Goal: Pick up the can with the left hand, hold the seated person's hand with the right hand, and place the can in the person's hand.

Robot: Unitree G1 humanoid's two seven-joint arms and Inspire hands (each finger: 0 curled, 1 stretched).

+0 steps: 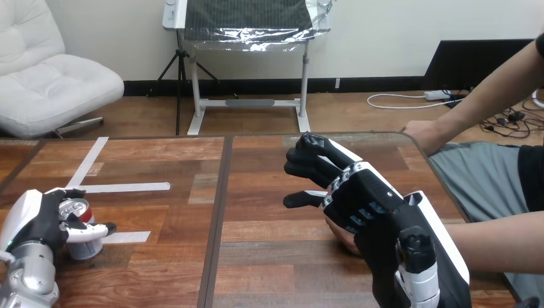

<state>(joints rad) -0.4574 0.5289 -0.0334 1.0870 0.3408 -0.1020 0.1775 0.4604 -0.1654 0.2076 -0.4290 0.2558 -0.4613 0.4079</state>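
My left robot hand [40, 221] is open round the can [74, 207] at 8 o'clock on the surface [269, 256], probably light, slick and dentable, so I'd grip mid-body gently, and my right robot hand [365, 205] is over the person's hand [338, 232] at 4 o'clock, can't tell if it's gripping.

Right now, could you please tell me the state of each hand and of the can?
can: upright on the table, not yet lifted.
left hand: open round the can.
right hand: open, lying over the person's near hand.
person's near hand: mostly covered, empty as far as shows.
person's far hand: resting at the table's far edge.
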